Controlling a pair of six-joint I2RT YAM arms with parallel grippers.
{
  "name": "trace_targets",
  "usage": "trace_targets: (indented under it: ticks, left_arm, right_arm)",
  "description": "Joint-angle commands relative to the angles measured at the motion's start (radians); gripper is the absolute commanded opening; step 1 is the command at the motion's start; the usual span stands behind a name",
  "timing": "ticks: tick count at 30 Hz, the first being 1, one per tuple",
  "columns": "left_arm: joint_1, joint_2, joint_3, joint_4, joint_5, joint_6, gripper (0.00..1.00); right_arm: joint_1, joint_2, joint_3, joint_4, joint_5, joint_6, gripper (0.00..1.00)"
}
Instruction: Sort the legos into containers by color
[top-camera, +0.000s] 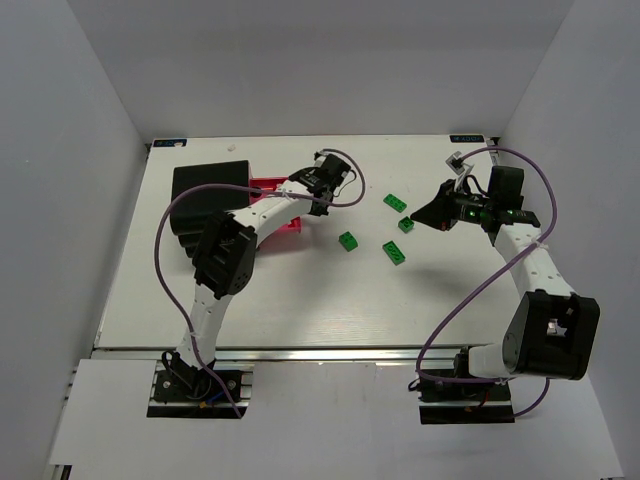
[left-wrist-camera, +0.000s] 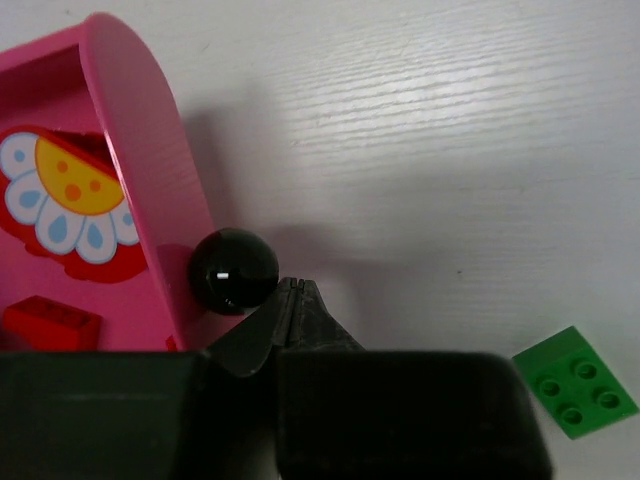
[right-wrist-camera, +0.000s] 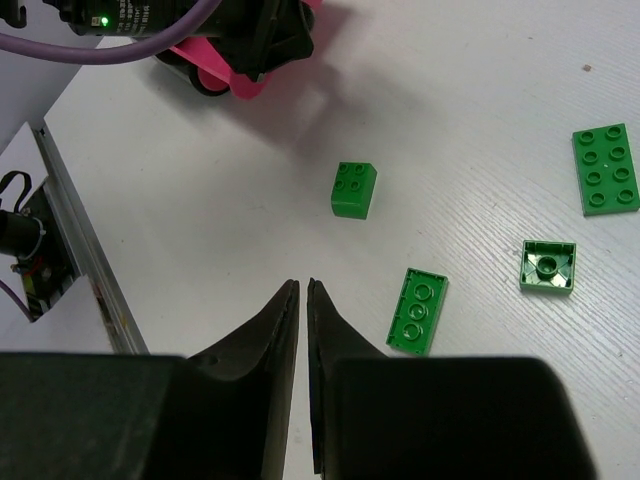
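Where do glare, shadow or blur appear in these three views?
Left wrist view: a small white glare spot on the black knob, a soft shadow on the table beside the pink box, the body of the left pincer dark and blurred. Right wrist view: the green legos look sharp. Top external view: even light, only faint shadows on the table.

Overhead cam is kinda useless here: my own left arm (top-camera: 225, 255) lies right across the pink box (top-camera: 268, 186), so only a couple of slivers peek out and whatever's inside is covered. The black box (top-camera: 205, 185) loses its near side under that arm too. On my left wrist cam the pink box runs off the left edge, taking part of the flower sticker (left-wrist-camera: 70, 195) with it. The red lego (left-wrist-camera: 50, 322) inside is half buried behind the housing of my left gripper (left-wrist-camera: 290, 288). On my right wrist cam the pink box is mostly behind my left arm and clipped by the top edge.
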Motion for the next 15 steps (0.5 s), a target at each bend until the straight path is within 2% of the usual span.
trace_targets:
  ticks: [1, 5, 10, 15]
  left_arm:
    - [0.001, -0.036, 0.042, -0.071, -0.104, -0.026, 0.09]
    - [0.001, -0.013, 0.057, -0.112, -0.215, -0.05, 0.09]
    - [0.001, 0.046, 0.106, -0.249, -0.39, -0.122, 0.07]
    - [0.001, 0.046, 0.059, -0.286, -0.489, -0.15, 0.08]
  right_arm:
    - [-0.006, 0.006, 0.02, 0.0, -0.007, -0.012, 0.13]
    - [-0.006, 0.006, 0.02, 0.0, -0.004, -0.012, 0.13]
    - [-0.004, 0.014, 0.02, 0.0, -0.001, -0.012, 0.13]
    - [-0.007, 0.015, 0.022, -0.003, 0.002, -0.012, 0.13]
